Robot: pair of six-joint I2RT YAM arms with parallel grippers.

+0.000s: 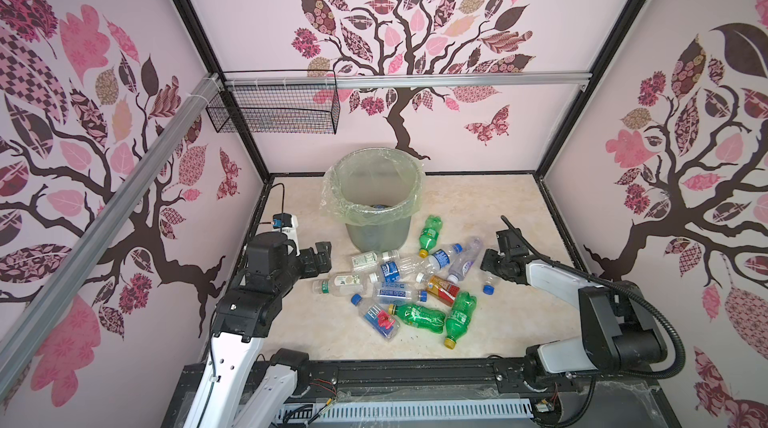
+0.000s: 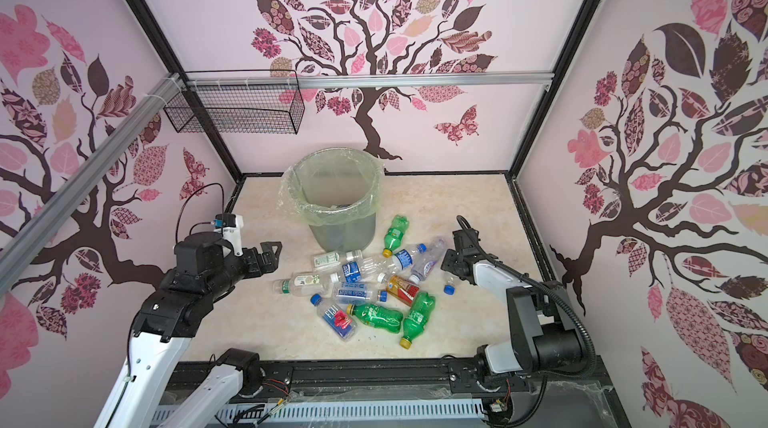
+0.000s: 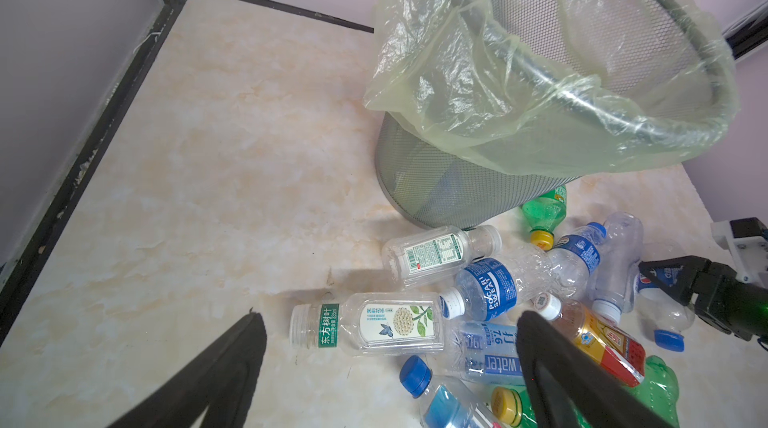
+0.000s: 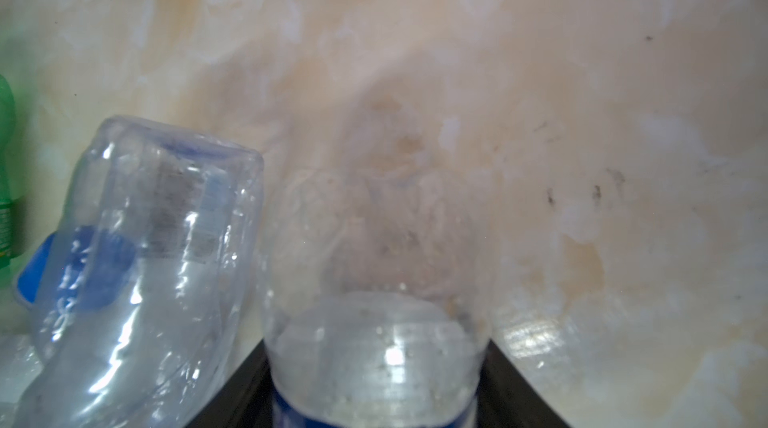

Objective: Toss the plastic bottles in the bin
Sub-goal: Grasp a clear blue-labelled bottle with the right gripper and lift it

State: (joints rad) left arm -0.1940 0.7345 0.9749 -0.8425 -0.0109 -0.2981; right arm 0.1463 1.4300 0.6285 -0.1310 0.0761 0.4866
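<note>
Marble tabletop [image 4: 561,72]: clear bottle [image 4: 374,347] between right tool [image 4: 376,399] jaws.

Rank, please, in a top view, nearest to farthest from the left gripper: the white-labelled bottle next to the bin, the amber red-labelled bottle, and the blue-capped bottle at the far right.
From the left gripper:
1. White-labelled bottle, just right of it.
2. Amber red-labelled bottle, mid-pile.
3. Blue-capped bottle, far right edge.

The left arm [image 1: 249,309] reaches in from the front left corner of the table [image 1: 519,322]. Its left gripper [image 1: 322,257] is above the surface, jaws wide apart. The right arm [image 1: 552,280] stretches low, and the right gripper [image 1: 489,268] clamps both sides of a clear bottle [image 4: 374,355].
</note>
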